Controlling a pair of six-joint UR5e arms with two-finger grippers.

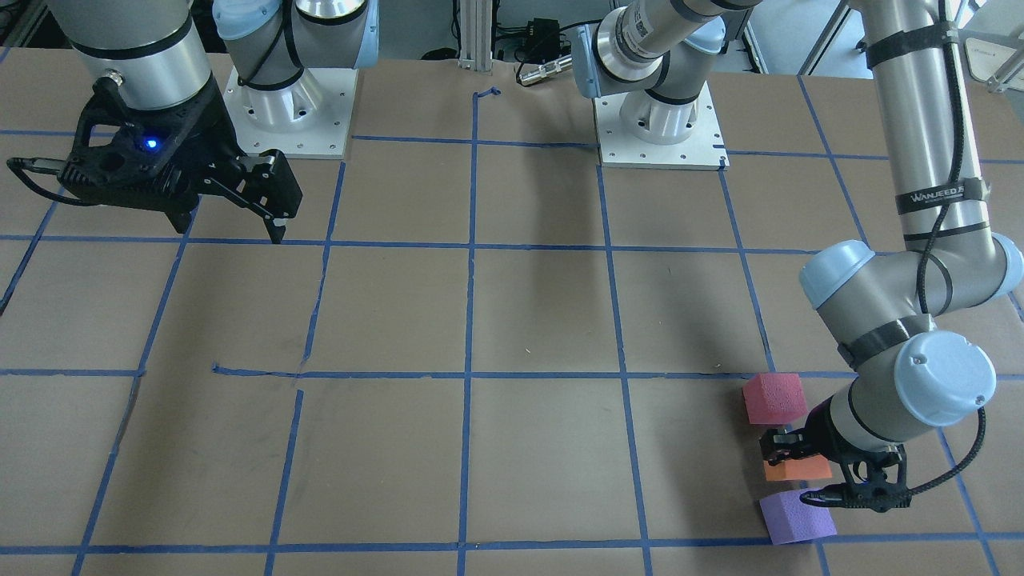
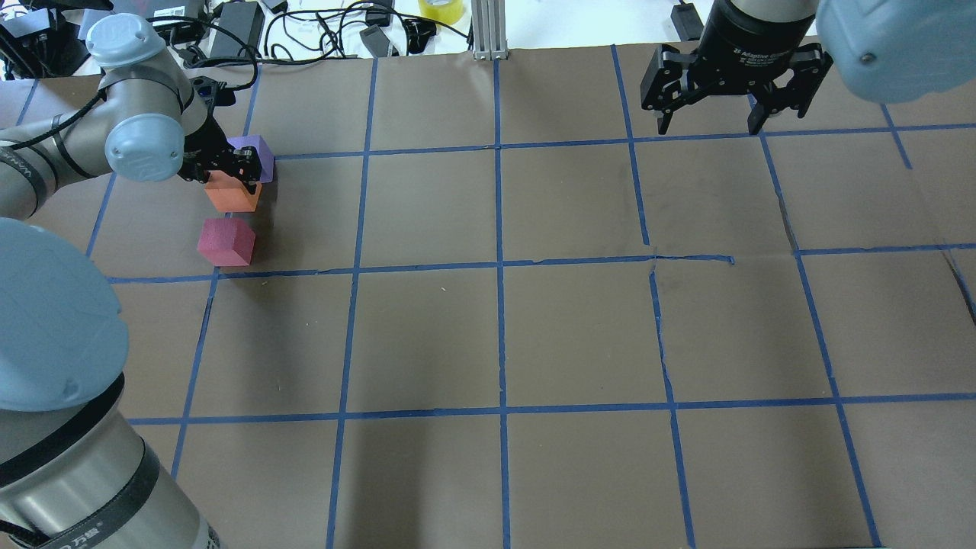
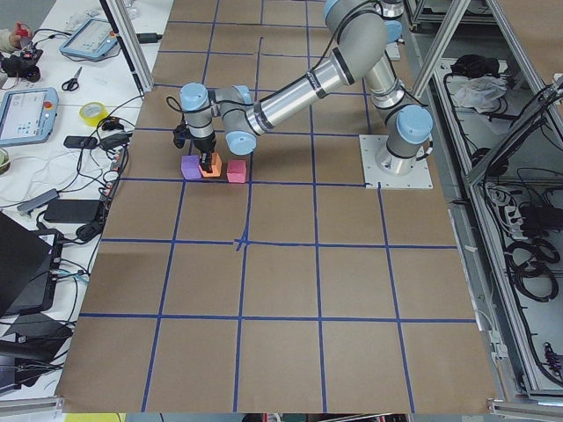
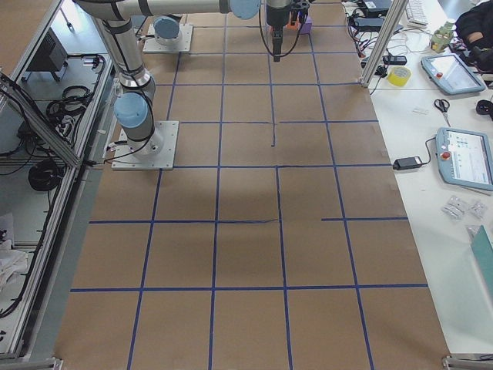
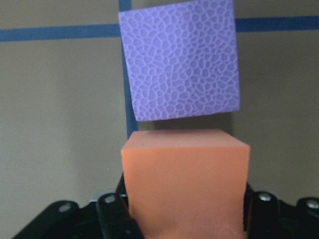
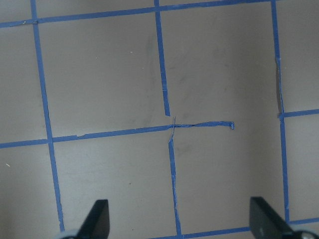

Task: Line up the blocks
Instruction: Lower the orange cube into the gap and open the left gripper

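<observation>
At the counter's (image 2: 496, 335) 10 o'clock, your left pincer (image 2: 230, 177) is clamped on the orange block (image 2: 232, 197), a finger on each side face. The purple block (image 2: 255, 152) sits at the orange one's 1 o'clock, just beside it and turned slightly askew. The pinkish-red block (image 2: 226, 241) sits at its 6 o'clock, with a small gap between them. Over at 1 o'clock, your right pincer (image 2: 709, 126) hangs above bare counter with its fingers spread apart and nothing between them.

The row looks nearly made, though it bends a little at the purple end. Letting go is likely your riskiest step. The foam may cling to a finger and come up as you lift, or spring sideways when the squeeze eases. The spreading fingers have free room on either side, so neither should knock the purple block further out of line. I cannot tell whether the orange block is resting on the counter; if it is not, it could tumble when freed.

A strap (image 1: 936, 194) on the left arm reads "WANJEED". The label (image 2: 755, 55) above the right pincer shows "Adaptive", and the rest is too small to read.
</observation>
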